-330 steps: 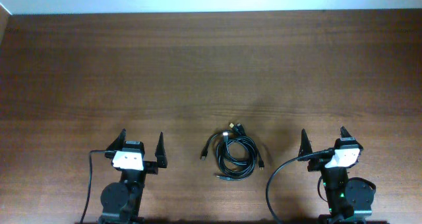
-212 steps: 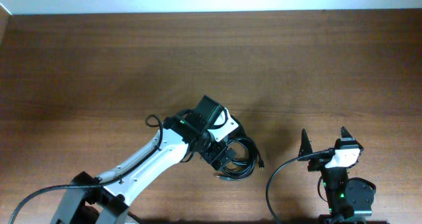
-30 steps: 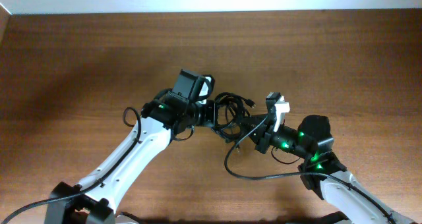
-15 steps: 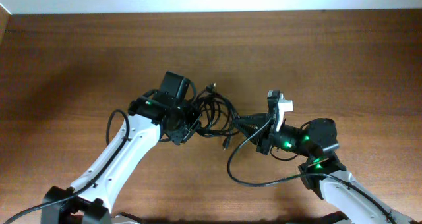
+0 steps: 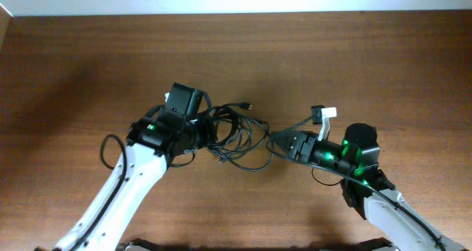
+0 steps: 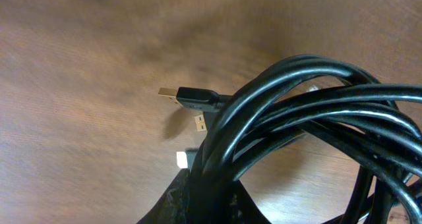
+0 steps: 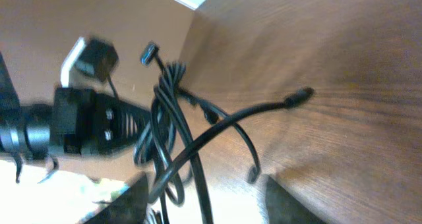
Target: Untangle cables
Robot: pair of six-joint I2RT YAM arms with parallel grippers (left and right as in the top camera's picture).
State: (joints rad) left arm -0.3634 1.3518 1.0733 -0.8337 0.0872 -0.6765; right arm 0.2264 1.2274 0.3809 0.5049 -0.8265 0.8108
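We see the left gripper clamped on the cables [image 5: 234,133], the right gripper [image 5: 276,142] opening. They're light and floppy; we'd grab near a plug [image 6: 188,97].

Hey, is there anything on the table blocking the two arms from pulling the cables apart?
Nothing visible does. The cables hang in loose loops between the left gripper and the right gripper, and the table around them shows only bare wood on every side.

Lab bench: wooden table [image 5: 88,52], robot arms [image 5: 125,184]
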